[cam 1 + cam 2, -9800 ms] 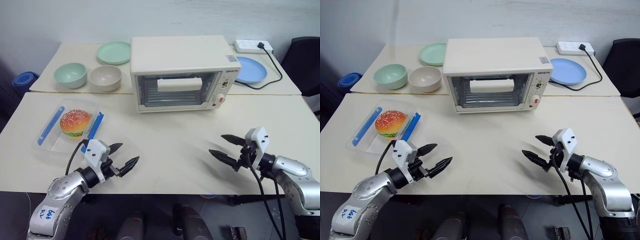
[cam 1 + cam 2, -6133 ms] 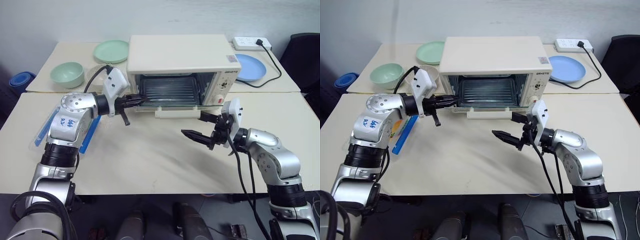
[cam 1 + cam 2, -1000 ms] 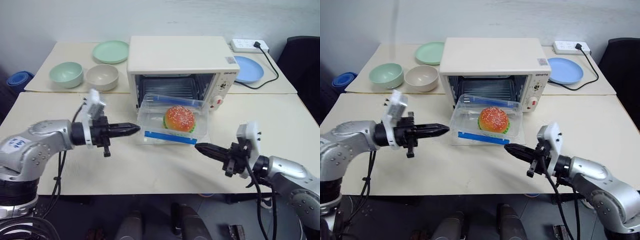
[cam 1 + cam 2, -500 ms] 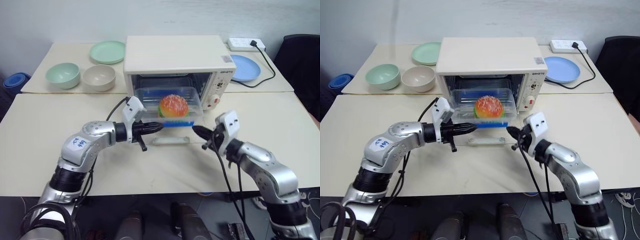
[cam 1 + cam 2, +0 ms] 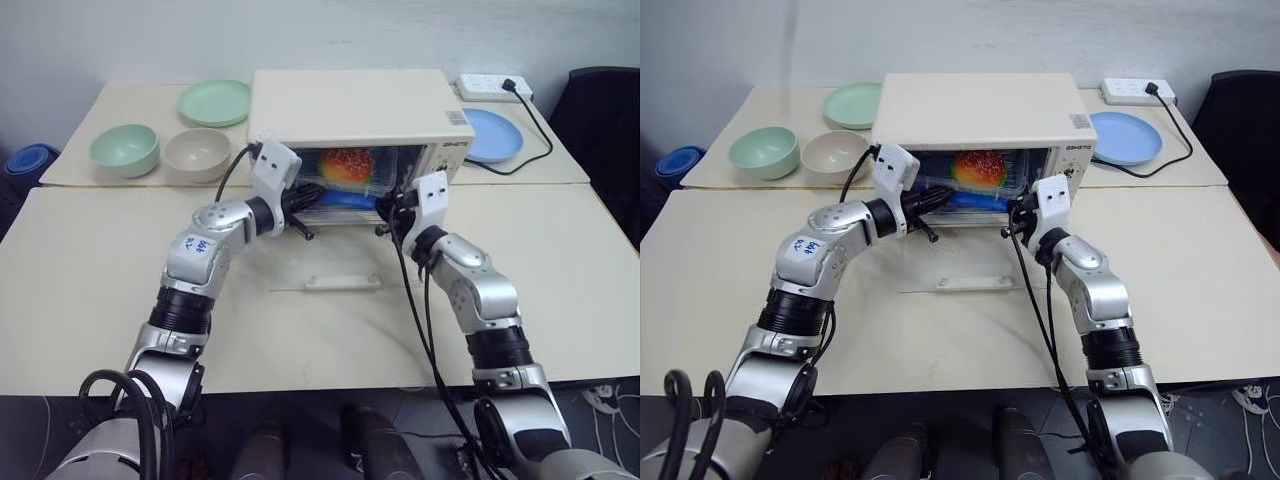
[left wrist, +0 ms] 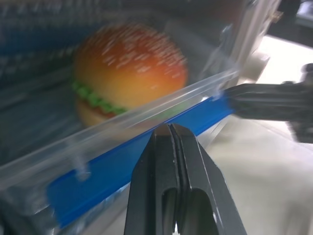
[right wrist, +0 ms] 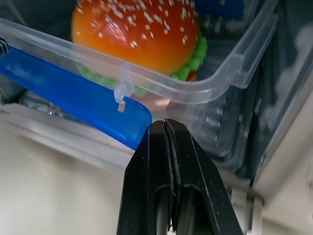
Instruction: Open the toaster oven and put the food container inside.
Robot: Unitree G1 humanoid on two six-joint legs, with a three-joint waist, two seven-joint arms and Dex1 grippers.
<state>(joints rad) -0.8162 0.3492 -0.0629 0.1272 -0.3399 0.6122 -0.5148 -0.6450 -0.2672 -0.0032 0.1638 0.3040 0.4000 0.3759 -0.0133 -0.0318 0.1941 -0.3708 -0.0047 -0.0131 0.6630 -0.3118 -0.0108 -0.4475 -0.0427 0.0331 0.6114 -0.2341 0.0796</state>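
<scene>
Left eye view: the toaster oven (image 5: 350, 110) stands open on the worktop (image 5: 90, 270), its door dropped flat in front with the handle bar (image 5: 343, 284) at the near edge.
Food container: the food container (image 5: 345, 180) sits inside the oven cavity, its toy hamburger (image 5: 347, 164) visible through the opening.
Left tool: the left tool (image 6: 170, 131) is clenched on nothing, its tips against the container's near wall by the blue clip (image 6: 137, 169); this looks like pushing rather than holding.
Right tool: the right tool (image 7: 165, 128) is likewise clenched and empty, tip just below the container's corner, likely nudging that end in evenly.
Progress: the container appears nearly or fully seated.
Surface: pale cream worktop, two tables butted together.
Room: green bowl (image 5: 124, 150), beige bowl (image 5: 197, 153), green plate (image 5: 214, 102), blue plate (image 5: 493, 135), power strip (image 5: 493, 88), pale wall.
</scene>
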